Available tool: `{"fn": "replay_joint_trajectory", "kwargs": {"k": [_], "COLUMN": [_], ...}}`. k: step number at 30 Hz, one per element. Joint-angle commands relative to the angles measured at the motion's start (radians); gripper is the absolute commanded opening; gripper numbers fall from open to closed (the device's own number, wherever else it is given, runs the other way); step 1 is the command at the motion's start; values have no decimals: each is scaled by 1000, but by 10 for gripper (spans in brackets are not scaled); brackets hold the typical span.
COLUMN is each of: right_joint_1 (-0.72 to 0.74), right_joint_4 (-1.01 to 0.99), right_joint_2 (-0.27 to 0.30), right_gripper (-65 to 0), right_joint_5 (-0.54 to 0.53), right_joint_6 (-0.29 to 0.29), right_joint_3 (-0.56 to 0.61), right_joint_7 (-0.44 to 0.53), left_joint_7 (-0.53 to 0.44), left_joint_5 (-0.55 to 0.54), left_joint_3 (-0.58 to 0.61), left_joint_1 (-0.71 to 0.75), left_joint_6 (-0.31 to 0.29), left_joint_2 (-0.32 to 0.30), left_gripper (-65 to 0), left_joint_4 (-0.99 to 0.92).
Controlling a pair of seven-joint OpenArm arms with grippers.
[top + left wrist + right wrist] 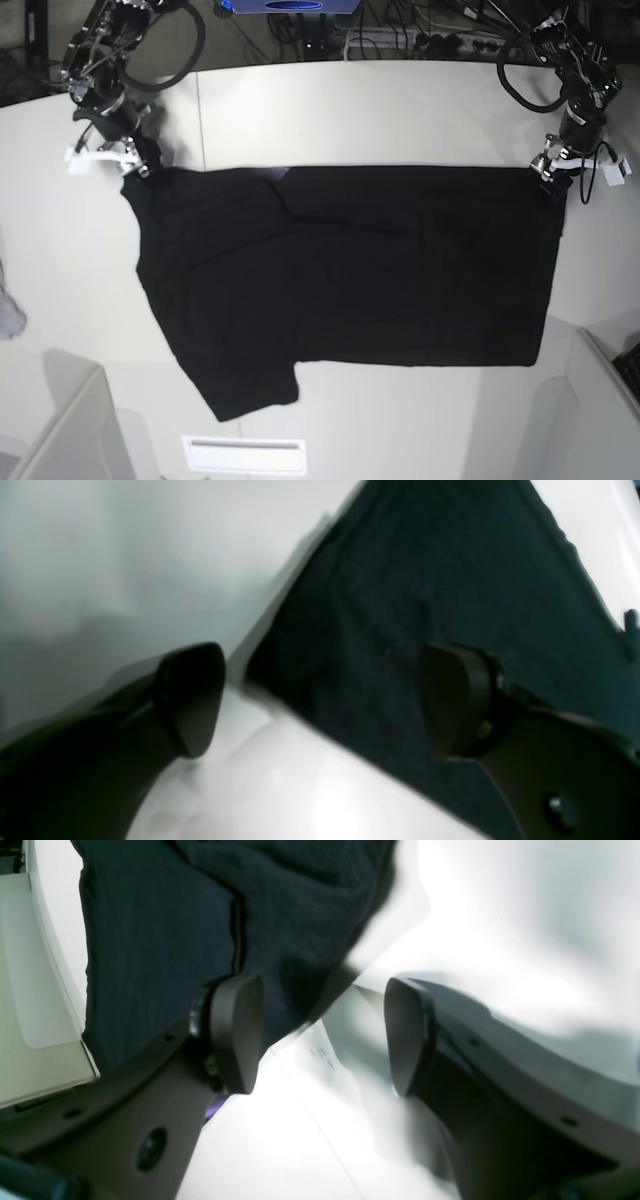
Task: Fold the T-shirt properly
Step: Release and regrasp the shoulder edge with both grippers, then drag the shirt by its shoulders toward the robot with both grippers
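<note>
We are looking at a wide white worktop (360, 110) with dark cables (420, 35) and a blue box (292, 5) lying behind its far edge. The black T-shirt (340, 280) is lying flat across the worktop's middle. We are finding no readable writing anywhere. The left gripper (320, 700) is standing open over one corner of the T-shirt, its fingers (192, 700) holding nothing. The right gripper (322, 1035) is also standing open at another corner.

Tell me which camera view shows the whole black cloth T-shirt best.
The base view: the black cloth T-shirt lies there spread on the white table, one sleeve visible. The left wrist view shows one blurred corner; the right wrist view shows a seamed edge.
</note>
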State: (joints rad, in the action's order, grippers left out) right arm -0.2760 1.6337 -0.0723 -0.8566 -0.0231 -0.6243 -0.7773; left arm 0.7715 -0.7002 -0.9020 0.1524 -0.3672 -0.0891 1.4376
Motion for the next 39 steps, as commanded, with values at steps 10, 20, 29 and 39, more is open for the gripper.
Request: {"fn": "replay_joint_trajectory", "kwargs": {"k": [10,20,29,39], "right_joint_1": [59,87,103,137], "right_joint_4": [-30,-65,-86,-165], "right_joint_2": [27,49,56,81], "right_gripper": [-284,-287,-416,-650], "right_joint_5": [-8,-8,-8,-10], "right_joint_6": [-7,-7,-7,-84], "right_joint_3": [4,-2,-4,-4], "right_joint_7": [9,9,11,11], "left_joint_7": [-4,-4,3,3], "left_joint_5": [-3,-3,-3,-3], "left_joint_3": [2,4,4,11], "left_joint_1": [-30,-38,-38,-32], "left_joint_6": [3,3,3,3], "left_joint_2": [-42,-42,-42,-71], "left_gripper": [-169,-298,-489,-650], "left_joint_4": [-91,-97,-97,-97]}}
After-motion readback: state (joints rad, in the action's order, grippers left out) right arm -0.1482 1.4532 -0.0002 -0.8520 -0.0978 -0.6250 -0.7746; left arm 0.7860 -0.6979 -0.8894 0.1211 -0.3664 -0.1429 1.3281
